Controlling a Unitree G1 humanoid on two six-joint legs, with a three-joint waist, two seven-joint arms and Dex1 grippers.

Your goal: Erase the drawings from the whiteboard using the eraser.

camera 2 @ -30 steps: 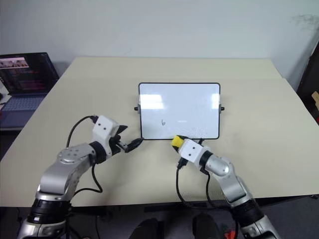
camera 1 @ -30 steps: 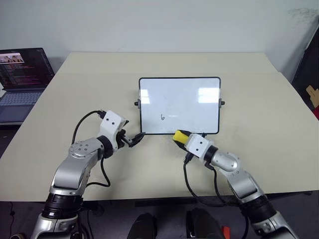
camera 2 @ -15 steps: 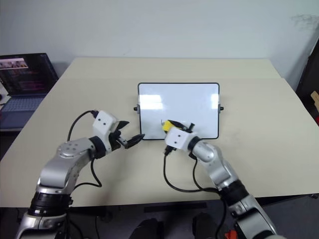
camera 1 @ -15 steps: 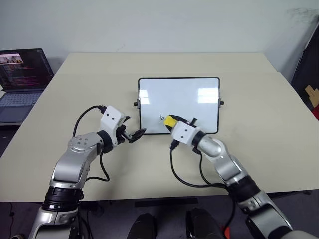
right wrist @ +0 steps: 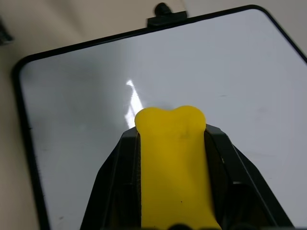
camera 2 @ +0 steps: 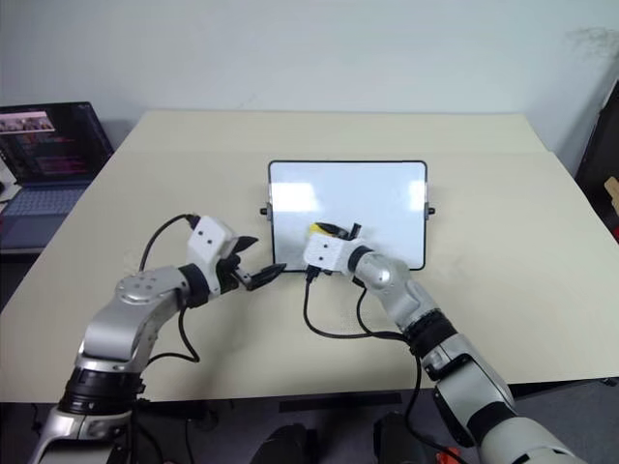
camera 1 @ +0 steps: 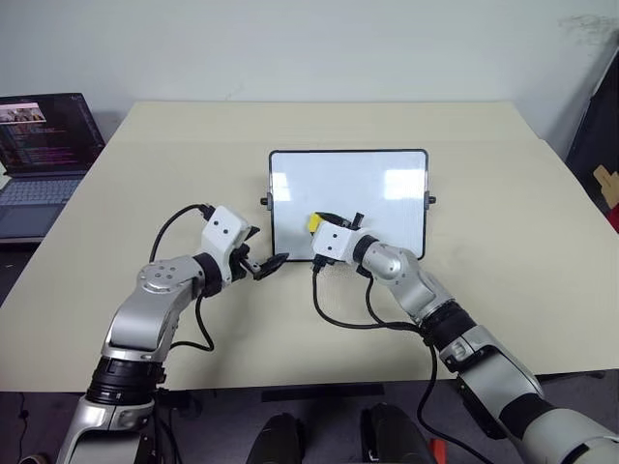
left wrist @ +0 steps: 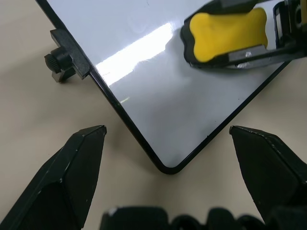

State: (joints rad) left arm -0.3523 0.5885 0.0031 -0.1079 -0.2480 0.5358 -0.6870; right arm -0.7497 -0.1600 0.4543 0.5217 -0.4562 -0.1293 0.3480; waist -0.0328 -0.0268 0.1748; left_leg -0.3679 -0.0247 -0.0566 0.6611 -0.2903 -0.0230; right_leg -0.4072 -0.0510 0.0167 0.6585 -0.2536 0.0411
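Observation:
The whiteboard (camera 1: 377, 198) stands tilted on the beige table, black knobs on its sides. My right gripper (camera 1: 327, 221) is shut on the yellow eraser (camera 1: 315, 222), which is against the board's lower left area; in the right wrist view the eraser (right wrist: 170, 139) sits between the two black fingers (right wrist: 115, 167). The drawings are hidden; the board's visible surface looks blank. My left gripper (camera 1: 265, 265) is open at the board's near left corner (left wrist: 165, 167), with one finger on each side of it and nothing between them.
A laptop (camera 1: 44, 145) with a lit screen sits off the table's left side. A dark object (camera 1: 600, 135) stands at the right edge. Black cables loop on the table under both wrists. Bare tabletop (camera 1: 503, 251) lies around the board.
My right gripper carried the eraser up and to the left from the board's near edge onto its surface, covering the small "6" mark seen before. The left gripper stayed at the corner.

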